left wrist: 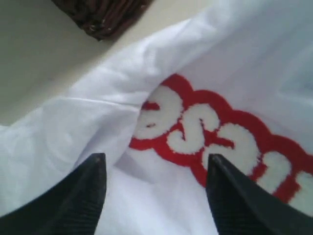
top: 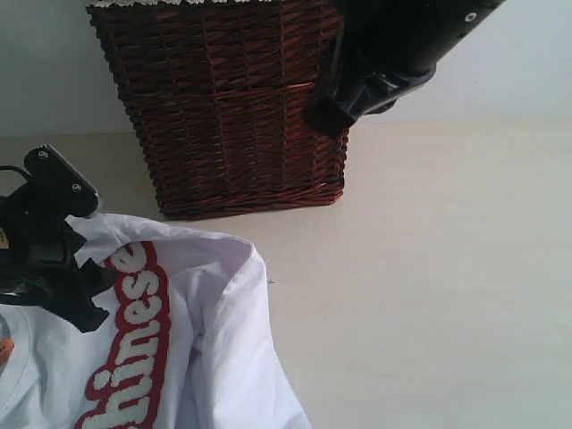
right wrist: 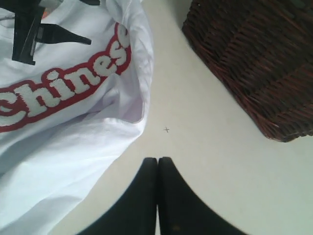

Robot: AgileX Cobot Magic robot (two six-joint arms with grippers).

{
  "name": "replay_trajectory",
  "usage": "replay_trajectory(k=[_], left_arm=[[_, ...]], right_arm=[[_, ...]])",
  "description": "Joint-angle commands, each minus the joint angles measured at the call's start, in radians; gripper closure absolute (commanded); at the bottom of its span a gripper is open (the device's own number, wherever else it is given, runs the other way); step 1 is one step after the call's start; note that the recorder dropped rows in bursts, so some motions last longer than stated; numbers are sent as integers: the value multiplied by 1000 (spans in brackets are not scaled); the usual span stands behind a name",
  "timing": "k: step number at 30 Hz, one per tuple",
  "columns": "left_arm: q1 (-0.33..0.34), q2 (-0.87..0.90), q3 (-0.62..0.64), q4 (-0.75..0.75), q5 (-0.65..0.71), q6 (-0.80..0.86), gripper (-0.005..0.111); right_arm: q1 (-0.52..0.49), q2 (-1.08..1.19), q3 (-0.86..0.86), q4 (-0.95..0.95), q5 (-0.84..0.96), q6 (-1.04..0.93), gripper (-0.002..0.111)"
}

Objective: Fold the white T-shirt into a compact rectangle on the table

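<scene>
The white T-shirt (top: 214, 322) lies rumpled at the table's (top: 429, 268) front left, its red-outlined "Chinese" lettering (top: 134, 331) facing up. My left gripper (top: 96, 295) hovers open just above the cloth near the last letters. In the left wrist view its fingertips (left wrist: 100, 159) straddle a fold of the shirt (left wrist: 98, 112) beside the lettering (left wrist: 205, 132), left gripper (left wrist: 156, 159) holding nothing. My right gripper (right wrist: 157, 159) is shut and empty, high over bare table (right wrist: 195, 122) beside the shirt's edge (right wrist: 73, 122). The right gripper (top: 326, 121) shows in front of the basket.
A dark red-brown wicker basket (top: 232, 116) stands at the back, just behind the shirt's far edge; its corner shows in the wrist views as the basket (right wrist: 254, 58) and the basket (left wrist: 102, 14). Bare table stretches to the right.
</scene>
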Motion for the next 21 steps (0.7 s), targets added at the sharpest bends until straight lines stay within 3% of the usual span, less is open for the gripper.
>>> replay_trajectory(k=[1,5,11,21], left_arm=[[34,96,4,-3,-203,11,48],[79,179,4,-3,-273,94,62],[92,204,1,-3,-341,176,105],[92,197,-119,-12,-332,195,107]], right_arm=[[-2,-39,52,-16,-73,3,108],[-2,-43,54,-16,-73,3,108],[-2,-43,54,-21,-99,3,108],[-2,-43,54,-21,-101,19,108]])
